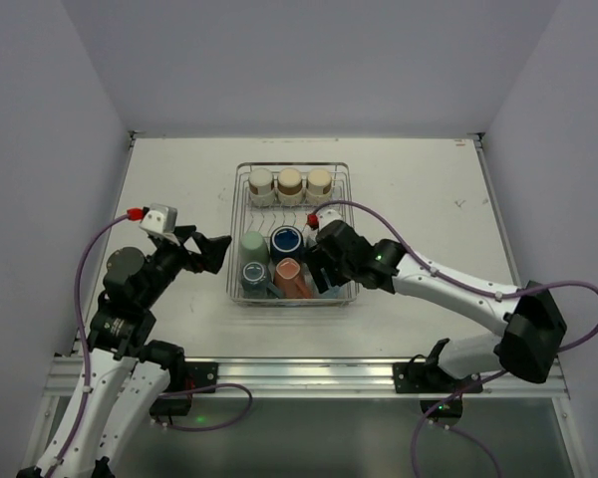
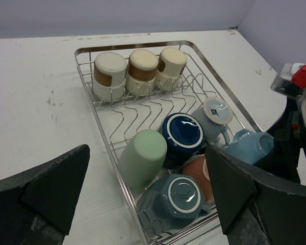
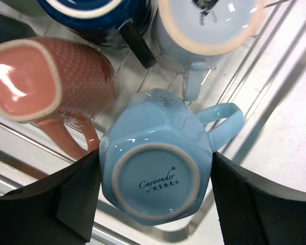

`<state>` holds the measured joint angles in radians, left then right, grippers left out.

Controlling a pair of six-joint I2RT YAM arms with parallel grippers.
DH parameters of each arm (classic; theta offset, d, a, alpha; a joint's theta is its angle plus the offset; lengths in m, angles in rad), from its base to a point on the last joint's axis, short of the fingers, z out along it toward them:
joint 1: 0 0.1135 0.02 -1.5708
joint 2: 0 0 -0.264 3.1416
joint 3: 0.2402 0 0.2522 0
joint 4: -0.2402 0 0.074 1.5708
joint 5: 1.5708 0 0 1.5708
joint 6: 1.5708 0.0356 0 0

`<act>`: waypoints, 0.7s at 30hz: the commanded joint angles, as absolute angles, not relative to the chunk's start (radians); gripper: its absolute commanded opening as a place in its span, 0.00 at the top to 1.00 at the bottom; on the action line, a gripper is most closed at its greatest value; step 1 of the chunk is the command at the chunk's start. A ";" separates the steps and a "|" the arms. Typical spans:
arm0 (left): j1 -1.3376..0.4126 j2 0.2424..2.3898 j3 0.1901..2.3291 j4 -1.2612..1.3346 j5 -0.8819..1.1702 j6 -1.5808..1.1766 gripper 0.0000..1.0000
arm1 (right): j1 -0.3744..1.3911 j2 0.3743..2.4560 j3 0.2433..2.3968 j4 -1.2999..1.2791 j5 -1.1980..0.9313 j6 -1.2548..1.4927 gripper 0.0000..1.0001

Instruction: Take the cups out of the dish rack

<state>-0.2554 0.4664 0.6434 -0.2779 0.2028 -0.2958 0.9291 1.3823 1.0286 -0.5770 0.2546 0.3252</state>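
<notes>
Gripping a light blue mug (image 3: pixel 158 132) at the near right corner of the dish rack (image 1: pixel 292 164).
Right gripper (image 3: pixel 155 191) has its fingers pressed on both sides of the mug, which sits base-up. The left gripper (image 1: pixel 214 249) hovers just left of the rack, fingers wide apart. Beside the held mug lie a salmon mug (image 3: pixel 46 81), a grey-blue mug (image 2: pixel 179 196), a sage cup (image 2: pixel 143 158) and a navy mug (image 2: pixel 182 135). Three cream-and-tan cups (image 1: pixel 290 182) line the far end.
</notes>
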 commanded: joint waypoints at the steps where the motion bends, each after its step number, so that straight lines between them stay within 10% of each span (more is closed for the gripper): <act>1: -0.250 0.494 0.652 -0.241 0.276 -0.305 0.00 | 0.928 1.221 1.048 -0.488 0.330 0.333 0.72; 21: -0.250 0.580 0.578 0.280 0.837 -0.952 0.17 | 0.927 0.963 0.948 0.248 -0.110 0.532 0.82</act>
